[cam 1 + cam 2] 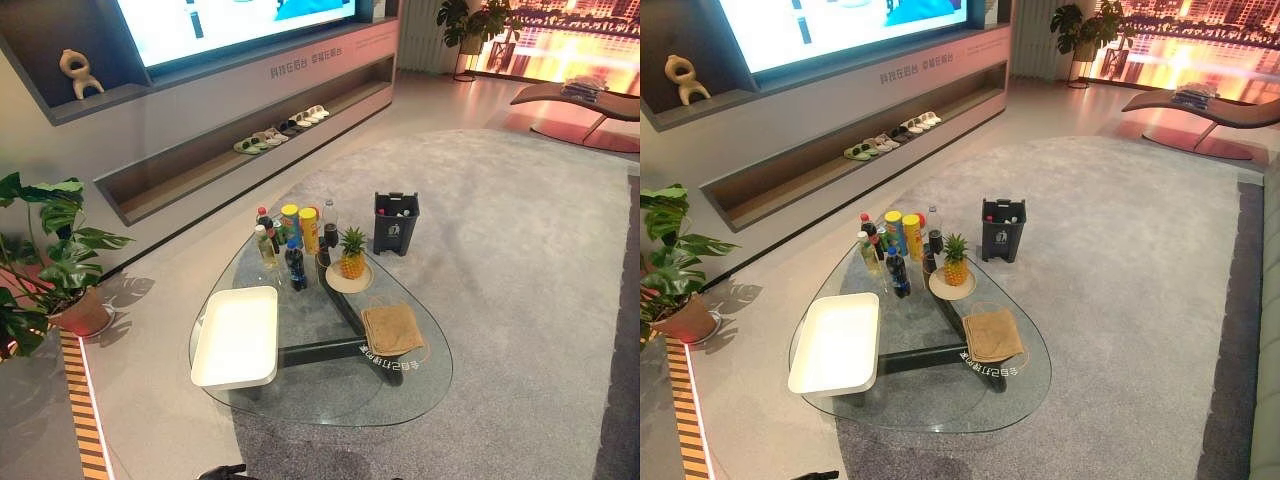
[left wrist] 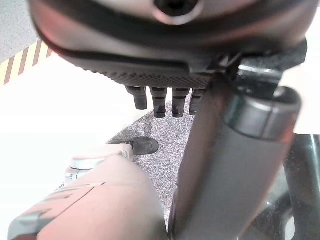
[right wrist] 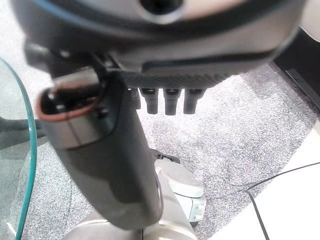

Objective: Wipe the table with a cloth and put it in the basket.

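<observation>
A folded tan cloth (image 1: 392,328) lies flat on the near right part of the glass table (image 1: 330,400). On the table's left side sits the white rectangular basket (image 1: 240,335), with nothing in it. My left hand (image 2: 150,75) hangs over grey carpet, away from the table, its fingers (image 2: 160,102) straight and holding nothing. My right hand (image 3: 170,80) hangs the same way, open, with the table's glass edge (image 3: 27,150) off to one side. Neither hand touches the cloth.
Several bottles and cans (image 1: 290,240) crowd the table's far end beside a pineapple (image 1: 351,255) on a plate. A black bin (image 1: 396,222) stands on the carpet beyond. There is a potted plant (image 1: 50,260) to the left and a low shelf with slippers (image 1: 280,133) along the wall.
</observation>
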Available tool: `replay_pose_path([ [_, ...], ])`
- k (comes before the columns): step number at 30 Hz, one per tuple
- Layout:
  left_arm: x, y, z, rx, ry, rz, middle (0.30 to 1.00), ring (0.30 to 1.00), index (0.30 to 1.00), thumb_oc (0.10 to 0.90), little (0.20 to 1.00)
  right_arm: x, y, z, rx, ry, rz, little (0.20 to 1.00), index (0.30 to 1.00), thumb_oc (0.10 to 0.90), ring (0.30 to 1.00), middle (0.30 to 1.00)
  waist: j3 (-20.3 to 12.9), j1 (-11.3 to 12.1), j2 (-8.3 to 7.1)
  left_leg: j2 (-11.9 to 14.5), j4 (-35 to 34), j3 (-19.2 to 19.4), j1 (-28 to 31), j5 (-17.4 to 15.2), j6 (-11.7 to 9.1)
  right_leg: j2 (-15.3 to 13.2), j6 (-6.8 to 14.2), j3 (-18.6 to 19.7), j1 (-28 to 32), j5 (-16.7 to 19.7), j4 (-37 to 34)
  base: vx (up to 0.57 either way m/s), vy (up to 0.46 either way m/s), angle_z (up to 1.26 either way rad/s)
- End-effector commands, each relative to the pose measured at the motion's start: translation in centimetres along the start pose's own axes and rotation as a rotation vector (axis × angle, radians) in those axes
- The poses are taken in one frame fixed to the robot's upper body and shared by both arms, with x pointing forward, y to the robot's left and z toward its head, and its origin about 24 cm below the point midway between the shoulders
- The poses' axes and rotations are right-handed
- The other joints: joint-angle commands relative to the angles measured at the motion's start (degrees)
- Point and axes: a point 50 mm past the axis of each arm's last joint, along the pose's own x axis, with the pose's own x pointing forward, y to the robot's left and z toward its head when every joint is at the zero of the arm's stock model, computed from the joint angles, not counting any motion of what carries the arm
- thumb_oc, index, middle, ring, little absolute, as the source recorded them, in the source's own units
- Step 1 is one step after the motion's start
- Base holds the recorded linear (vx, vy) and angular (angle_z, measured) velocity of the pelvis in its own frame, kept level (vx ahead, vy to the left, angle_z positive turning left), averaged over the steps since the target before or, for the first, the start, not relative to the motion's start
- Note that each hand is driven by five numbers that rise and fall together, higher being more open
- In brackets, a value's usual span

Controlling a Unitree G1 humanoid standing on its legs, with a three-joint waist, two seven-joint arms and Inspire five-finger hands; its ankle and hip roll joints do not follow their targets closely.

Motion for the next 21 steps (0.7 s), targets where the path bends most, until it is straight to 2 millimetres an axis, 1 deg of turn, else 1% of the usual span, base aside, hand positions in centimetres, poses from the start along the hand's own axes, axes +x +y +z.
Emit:
replay_pose_path([
  [1,-0.2,1.8,2.2,-0.012,-0.062,0.066,0.900,0.900,0.900,0.800,0.900,-0.2,-1.9,0.2,-0.020,0.021,-0.046,0.900,0.900,0.800,0.900,0.900,3.59,0.64,-1.01,-2.88,0.33,3.76,0.51,-4.01,1.39,-0.03,1.26,-2.26,1.64,-2.40,0.51,0.07,0.008,-0.01],
  [4,-0.3,1.9,3.2,-0.044,-0.096,0.071,0.900,0.900,0.900,0.800,0.900,-0.3,-2.5,0.7,-0.021,0.010,-0.057,0.900,0.900,0.800,0.900,0.900,5.41,0.47,-0.66,-2.86,0.33,3.68,-1.62,-2.98,1.34,-0.18,1.35,-1.55,-0.67,-1.32,0.54,-0.01,0.010,-0.02],
  [6,-0.3,1.7,4.2,-0.056,-0.128,0.071,0.900,0.900,0.900,0.800,0.900,-0.4,-2.9,1.6,-0.019,-0.006,-0.070,0.900,0.900,0.800,0.900,0.900,7.06,0.53,-0.31,-3.02,0.33,3.29,-3.58,-2.11,1.42,-0.24,1.19,-1.29,-2.56,-0.53,0.35,-0.13,0.025,-0.12],
  [8,-0.4,1.5,6.3,-0.064,-0.186,0.075,0.900,0.900,0.900,0.800,0.900,-0.7,-3.4,3.3,-0.001,-0.045,-0.095,0.900,0.900,0.800,0.900,0.900,10.11,0.92,0.14,-3.58,0.33,2.20,-7.53,-0.45,1.62,-0.59,1.31,-1.09,-6.36,0.94,0.28,-0.20,0.013,-0.15],
  [10,-0.6,1.5,7.5,-0.073,-0.220,0.075,0.900,0.900,0.900,0.800,0.900,-0.9,-3.7,4.5,0.009,-0.077,-0.107,0.900,0.900,0.800,0.900,0.900,11.77,0.86,0.28,-3.79,0.33,2.03,-9.34,0.17,1.70,-0.54,1.31,-0.79,-8.38,1.58,0.28,-0.17,-0.010,-0.04],
  [12,-0.9,1.6,9.5,-0.099,-0.279,0.075,0.900,0.900,0.900,0.800,0.900,-1.3,-4.2,6.1,0.022,-0.117,-0.123,0.900,0.900,0.800,0.900,0.900,14.33,0.63,0.36,-4.09,0.33,1.87,-12.12,0.94,1.91,-0.13,1.01,-0.23,-11.59,2.45,0.28,-0.15,-0.013,-0.03],
  [14,-1.2,1.8,10.7,-0.124,-0.320,0.074,0.900,0.900,0.900,0.800,0.900,-1.6,-4.6,6.9,0.023,-0.131,-0.136,0.900,0.900,0.800,0.900,0.900,15.98,0.50,0.34,-4.26,0.33,2.06,-14.15,1.49,2.07,0.22,0.70,0.28,-13.77,2.76,0.65,-0.12,-0.004,-0.03],
  [16,-1.9,2.3,12.8,-0.154,-0.393,0.079,0.900,0.900,0.900,0.800,0.900,-2.1,-5.3,8.4,0.035,-0.182,-0.155,0.900,0.900,0.800,0.900,0.900,19.17,0.84,0.15,-4.32,0.33,1.98,-17.58,3.15,1.93,0.74,0.22,0.15,-17.76,2.39,3.51,-0.19,-0.010,-0.07],
  [17,-2.1,2.3,13.5,-0.161,-0.418,0.079,0.900,0.900,0.900,0.800,0.900,-2.3,-5.6,8.9,0.036,-0.198,-0.161,0.900,0.900,0.800,0.900,0.900,20.16,0.94,0.05,-4.40,0.84,1.91,-19.08,3.84,1.85,0.88,0.01,0.01,-19.57,2.07,5.28,-0.21,-0.007,-0.12],
  [20,-2.9,2.6,15.8,-0.187,-0.492,0.088,0.900,0.900,0.900,0.800,0.900,-2.9,-6.4,10.4,0.047,-0.247,-0.181,0.900,0.900,0.800,0.900,0.900,22.93,1.24,-0.13,-5.17,6.43,0.80,-25.30,4.11,1.80,1.17,-0.71,-0.68,-25.35,0.44,11.75,-0.21,-0.009,-0.04],
  [21,-3.4,2.9,16.8,-0.194,-0.526,0.088,0.900,0.900,0.900,0.800,0.900,-3.3,-7.0,11.0,0.067,-0.274,-0.193,0.900,0.900,0.800,0.900,0.900,23.97,1.37,-0.16,-5.82,10.99,0.11,-29.24,3.39,1.84,1.16,-1.14,-1.00,-28.81,-0.87,15.86,-0.23,-0.020,0.04],
])
